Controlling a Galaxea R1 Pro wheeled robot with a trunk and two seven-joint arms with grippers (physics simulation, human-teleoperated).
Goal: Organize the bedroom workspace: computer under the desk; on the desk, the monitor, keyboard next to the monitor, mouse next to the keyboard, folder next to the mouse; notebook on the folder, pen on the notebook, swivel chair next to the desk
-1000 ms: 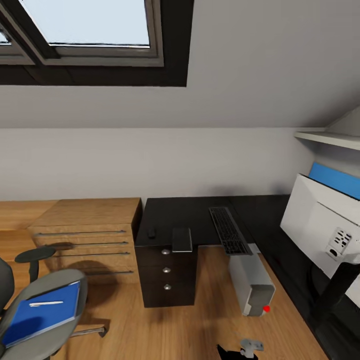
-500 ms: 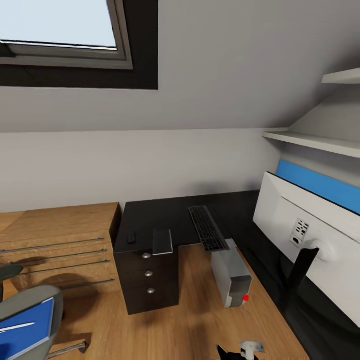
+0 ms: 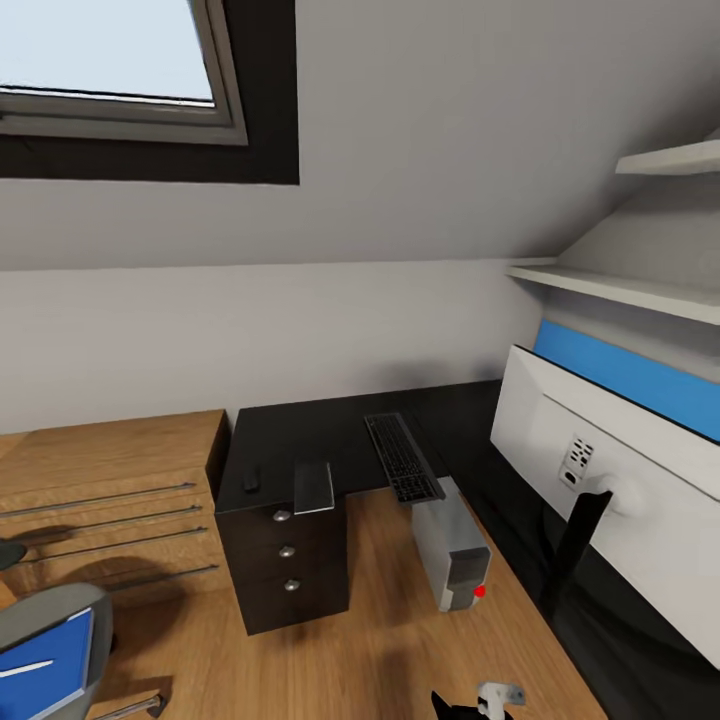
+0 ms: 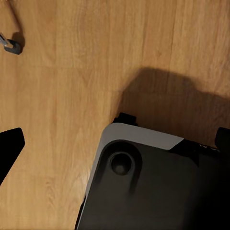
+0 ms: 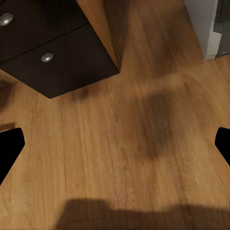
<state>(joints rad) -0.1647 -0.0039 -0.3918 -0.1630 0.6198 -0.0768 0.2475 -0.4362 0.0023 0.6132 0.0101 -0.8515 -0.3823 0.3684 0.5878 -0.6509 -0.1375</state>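
While jaws' state is unclear | drawer unit (image 3: 285,555) stands beside computer (image 3: 452,548)

Matt black desk (image 3: 300,432) bearing keyboard (image 3: 402,457), dark notebook (image 3: 313,485) (overhanging the front edge), small mouse (image 3: 252,479) and the monitor (image 3: 600,480) on its stand.

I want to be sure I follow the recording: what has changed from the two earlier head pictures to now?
Only the camera turned right: everything slid left in the head view, so the grey swivel chair with the bright blue folder is now cut off at the edge, and the white-backed monitor shows larger. The black keyboard, dark notebook, small mouse and light grey computer kept their places. Nothing was grasped.
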